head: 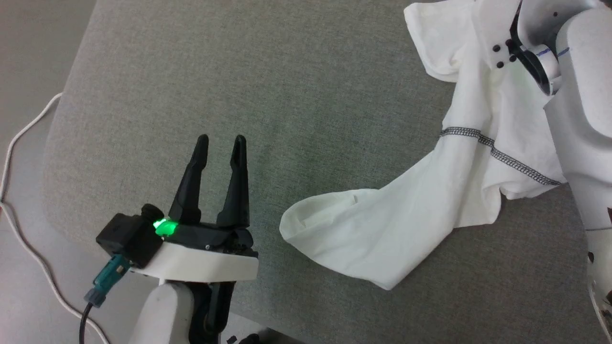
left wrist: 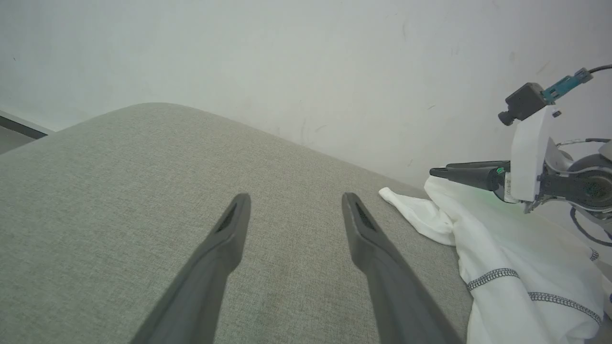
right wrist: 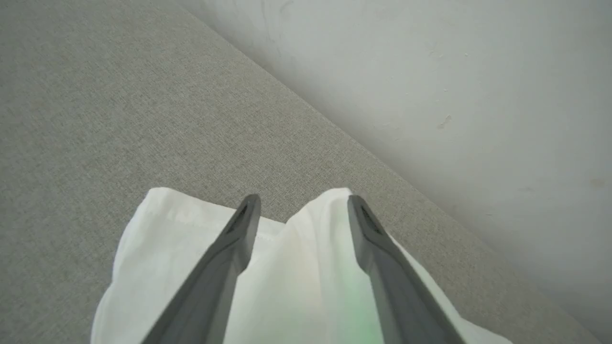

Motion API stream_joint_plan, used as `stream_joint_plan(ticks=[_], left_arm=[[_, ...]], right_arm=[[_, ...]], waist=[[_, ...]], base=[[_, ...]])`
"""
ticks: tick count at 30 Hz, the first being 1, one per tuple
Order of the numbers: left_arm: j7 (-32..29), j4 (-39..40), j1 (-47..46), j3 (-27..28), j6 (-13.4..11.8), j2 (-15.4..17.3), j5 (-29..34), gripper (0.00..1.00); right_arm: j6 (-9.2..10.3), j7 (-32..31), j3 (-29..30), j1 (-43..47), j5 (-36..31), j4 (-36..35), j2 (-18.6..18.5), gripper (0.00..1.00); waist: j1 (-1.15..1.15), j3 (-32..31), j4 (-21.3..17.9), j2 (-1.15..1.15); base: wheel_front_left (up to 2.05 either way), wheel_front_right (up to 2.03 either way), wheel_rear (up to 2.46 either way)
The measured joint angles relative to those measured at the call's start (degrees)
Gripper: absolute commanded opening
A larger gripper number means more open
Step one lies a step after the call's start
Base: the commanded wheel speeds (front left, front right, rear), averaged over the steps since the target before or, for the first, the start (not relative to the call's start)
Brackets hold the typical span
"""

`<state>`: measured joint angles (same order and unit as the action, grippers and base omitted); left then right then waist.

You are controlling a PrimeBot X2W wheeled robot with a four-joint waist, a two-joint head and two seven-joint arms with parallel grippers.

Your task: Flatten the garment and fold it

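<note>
- The grey padded surface (head: 287, 71) is taking up most of the head view, and in the wrist views it is running back to a pale wall (left wrist: 287, 48).
- The garment (head: 430, 210) is lying crumpled on this surface, not yet flattened. Its long axis is running on a diagonal from the upper right corner of the head view down to a rounded lobe at lower centre.
- The right forearm (head: 578, 119) is reaching in over the garment's upper part at the right edge, so this arm is the nearer one by far.
- The left gripper (head: 221, 139) is standing at lower left with its fingers spread and nothing between them. The garment is lying to its right, near but apart.
- The right gripper (right wrist: 303, 198) is hanging over the white cloth with its fingers parted; a ridge of fabric is rising between them, and I am judging it loose rather than pinched.
- A dark zigzag seam (head: 497, 153) is crossing the middle of the cloth.
- Hidden or unclear: the forearm is covering part of the garment, the frame is cutting off its top — collar, hem and label are not showing — and whether the right fingers are touching cloth I cannot tell.
</note>
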<state>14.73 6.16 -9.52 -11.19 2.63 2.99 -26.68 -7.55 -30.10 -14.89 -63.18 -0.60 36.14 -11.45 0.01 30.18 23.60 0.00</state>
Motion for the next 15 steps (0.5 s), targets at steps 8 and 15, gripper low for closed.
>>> stream_joint_plan(ticks=[8,15], left_arm=[[0.0,0.1,1.9,2.3,-0.2,0.0,2.6,1.00],[0.0,1.2,6.6,5.2,-0.2,0.0,5.4,1.00]], right_arm=[[0.00,6.1,2.2,2.8,7.4,-7.9,-0.4,1.00],[0.01,13.4,9.9,22.2,8.2,-28.8,-0.5,1.00]], waist=[[-0.01,-3.3,-1.9,0.00],[-0.02,-8.0,-5.7,0.00]], base=[[0.00,0.00,0.00],[0.00,0.00,0.00]])
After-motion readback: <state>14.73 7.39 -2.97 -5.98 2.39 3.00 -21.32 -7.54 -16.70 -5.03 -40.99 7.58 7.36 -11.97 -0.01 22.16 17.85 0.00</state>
